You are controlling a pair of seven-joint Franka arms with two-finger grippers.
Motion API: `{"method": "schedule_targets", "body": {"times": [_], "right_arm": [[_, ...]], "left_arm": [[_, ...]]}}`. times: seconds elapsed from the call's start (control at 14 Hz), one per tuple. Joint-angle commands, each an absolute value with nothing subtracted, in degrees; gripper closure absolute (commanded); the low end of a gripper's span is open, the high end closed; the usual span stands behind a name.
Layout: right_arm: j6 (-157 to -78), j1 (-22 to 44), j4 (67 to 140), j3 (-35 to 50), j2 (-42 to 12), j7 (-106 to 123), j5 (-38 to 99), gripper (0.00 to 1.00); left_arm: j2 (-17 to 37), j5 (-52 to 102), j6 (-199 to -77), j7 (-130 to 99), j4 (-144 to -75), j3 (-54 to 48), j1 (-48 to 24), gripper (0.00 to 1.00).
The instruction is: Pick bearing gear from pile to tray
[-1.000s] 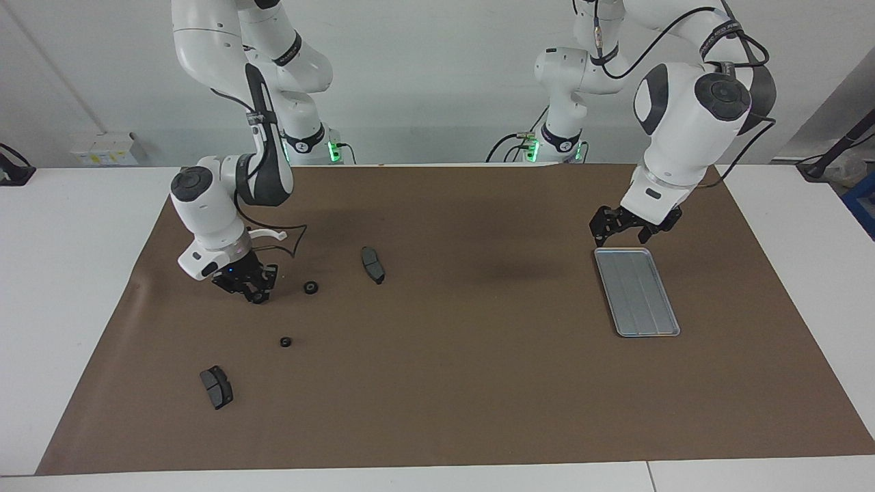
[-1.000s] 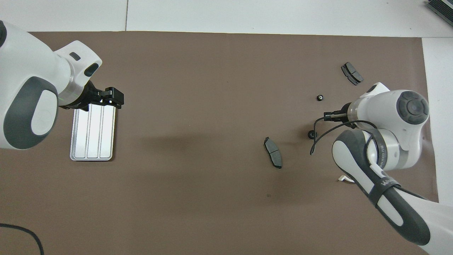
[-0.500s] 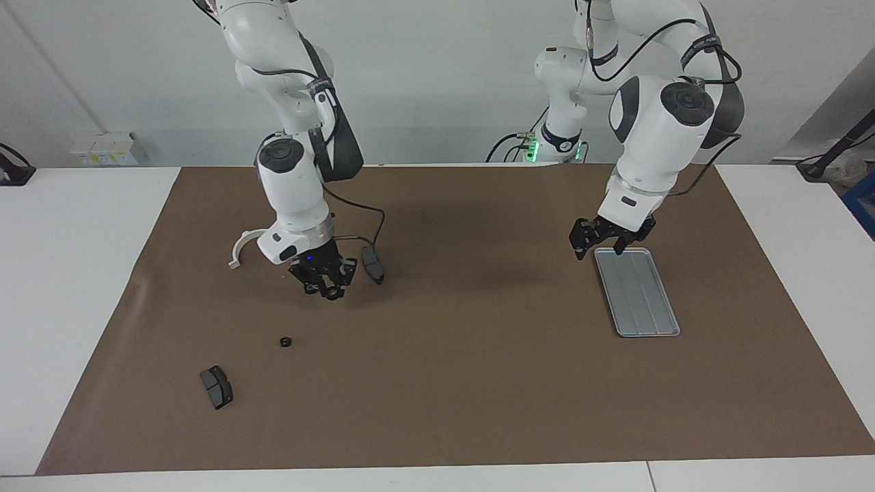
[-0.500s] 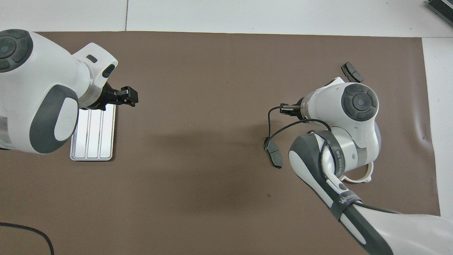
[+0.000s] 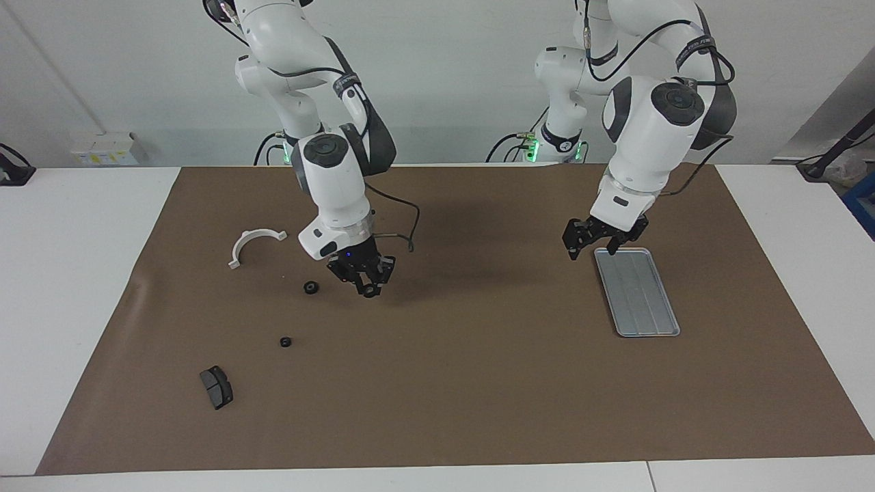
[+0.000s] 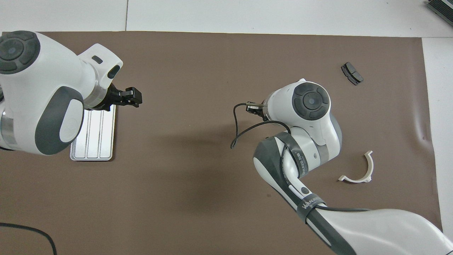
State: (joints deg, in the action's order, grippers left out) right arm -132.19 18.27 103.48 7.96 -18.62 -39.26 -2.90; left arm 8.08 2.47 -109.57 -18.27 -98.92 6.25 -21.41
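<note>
Brown mat across the whole table, and the tray lies flat and bare toward the left arm's end. The left gripper hangs over the mat just beside the tray's robot-end corner, waiting with its fingers spread. Over at the right arm's end, the right gripper is up in the air above the mat, pinched down narrow on what looks like a small black round held gear at its tips. Down through the pile: the white half-ring bracket lies nearer the robots, a dark curved pad lies farthest out, and two loose gears sit well apart between them. A gear like that should be rigid, light and smooth-sided. I'd grip across the outer rim, squarely, because a skewed pinch could let it squirt out. It's a long carry to the tray, so that narrow hold wants to stay firm.
</note>
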Motion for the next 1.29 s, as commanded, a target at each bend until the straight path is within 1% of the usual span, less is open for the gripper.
{"method": "schedule_targets", "body": {"times": [0.0, 0.14, 0.29, 0.36, 0.5, 0.71, 0.79, 0.86, 0.93, 1.0, 1.07, 1.14, 1.21], "right_arm": [[-129.1, 22.0, 97.3, 7.9, -22.8, -47.0, -6.3, 1.00], [-129.4, 25.2, 97.2, 7.9, -24.4, -50.6, -7.4, 1.00], [-129.5, 28.3, 94.6, 7.8, -28.9, -54.3, -9.0, 1.00], [-129.3, 28.8, 92.9, 7.9, -30.7, -56.3, -10.5, 1.00], [-129.1, 29.2, 90.5, 8.0, -32.8, -57.4, -11.1, 1.00], [-131.4, 30.0, 89.9, 8.0, -34.4, -59.8, -11.0, 1.00], [-132.6, 30.1, 90.3, 8.1, -34.4, -59.9, -10.6, 1.00], [-132.4, 30.4, 90.5, 8.1, -34.2, -59.9, -10.6, 0.98], [-132.0, 31.0, 90.6, 8.1, -34.1, -59.9, -10.6, 0.93], [-132.0, 31.5, 90.8, 8.1, -34.1, -59.9, -10.6, 0.71], [-131.8, 31.5, 90.9, 8.0, -34.0, -59.9, -10.7, 0.63], [-132.0, 31.2, 91.1, 8.0, -34.1, -59.9, -11.1, 0.32], [-132.0, 31.1, 91.5, 8.0, -34.1, -60.0, -11.2, 0.23]], "left_arm": [[7.1, 3.1, -110.9, -19.0, -100.4, 6.9, -22.1, 0.18], [7.1, 3.1, -110.9, -19.0, -100.4, 6.9, -22.1, 0.18], [7.1, 3.2, -110.9, -18.9, -100.4, 6.9, -22.1, 0.18], [7.2, 3.1, -110.9, -18.9, -100.4, 6.9, -22.1, 0.18], [7.2, 3.2, -111.1, -18.9, -100.4, 6.9, -22.1, 0.18], [7.5, 4.5, -112.4, -19.1, -100.5, 6.9, -22.1, 0.19], [7.5, 5.7, -113.4, -20.3, -100.5, 6.9, -22.1, 0.20], [7.6, 6.4, -114.0, -22.4, -100.5, 6.9, -22.1, 0.22], [7.6, 6.6, -114.6, -24.3, -100.4, 6.9, -22.1, 0.23], [7.6, 6.7, -115.0, -25.1, -100.3, 6.9, -22.8, 0.24], [7.9, 7.1, -115.0, -25.2, -100.2, 6.9, -23.0, 0.24], [8.1, 8.1, -115.1, -25.3, -99.9, 6.9, -23.0, 0.24], [8.3, 9.0, -115.2, -25.7, -99.8, 6.9, -23.0, 0.25]]}}
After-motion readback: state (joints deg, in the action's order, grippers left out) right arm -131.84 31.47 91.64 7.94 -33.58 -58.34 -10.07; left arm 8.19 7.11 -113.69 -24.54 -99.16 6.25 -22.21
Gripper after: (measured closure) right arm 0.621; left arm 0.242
